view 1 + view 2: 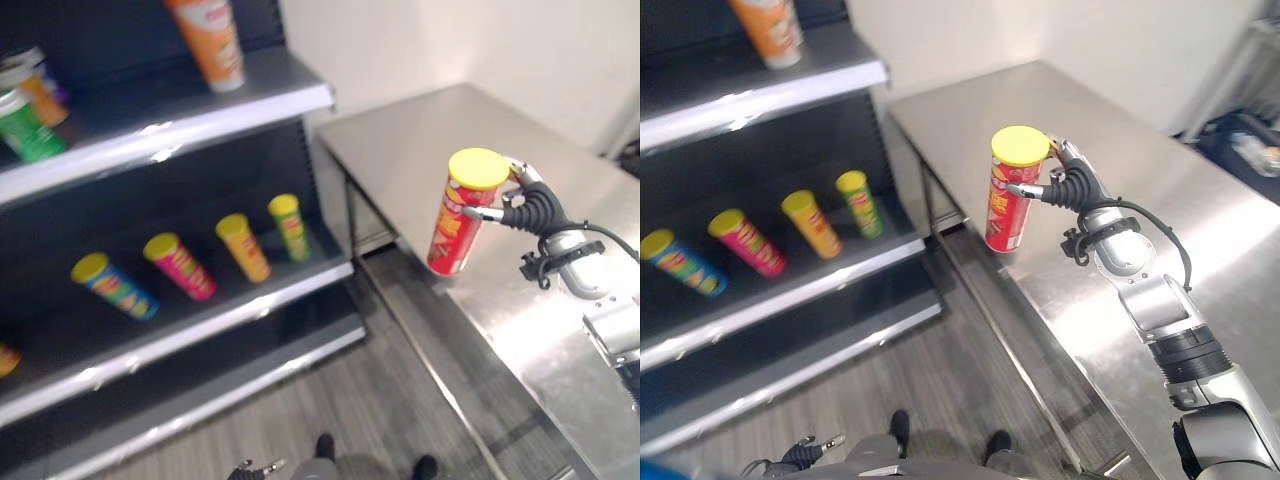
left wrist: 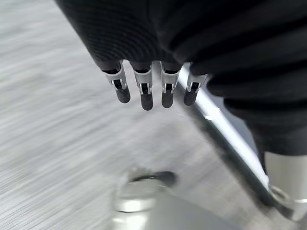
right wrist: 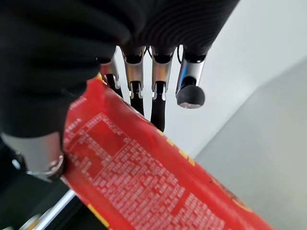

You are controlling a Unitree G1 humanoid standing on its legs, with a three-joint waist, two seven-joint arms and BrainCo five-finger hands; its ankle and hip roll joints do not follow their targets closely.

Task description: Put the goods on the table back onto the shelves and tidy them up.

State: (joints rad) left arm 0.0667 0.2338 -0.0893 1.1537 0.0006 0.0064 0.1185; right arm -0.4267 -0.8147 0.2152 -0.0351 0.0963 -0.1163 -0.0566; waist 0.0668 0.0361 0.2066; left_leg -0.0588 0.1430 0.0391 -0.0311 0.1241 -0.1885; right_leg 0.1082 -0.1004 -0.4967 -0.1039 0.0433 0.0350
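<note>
Beside dark shelves [image 1: 170, 330] stocked with four tilted snack cans [image 1: 185, 265], above the near edge of a steel table [image 1: 1160, 180], the robot's right hand [image 1: 1070, 185] grips a red can with a yellow lid [image 1: 1012, 195] near its top, fingers curled round it, holding it upright. The left hand [image 2: 153, 91] hangs over the grey floor [image 2: 53, 143], fingers straight and holding nothing.

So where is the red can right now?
The red can is held by the right hand, lifted above the steel table's left edge, right of the shelves.
</note>
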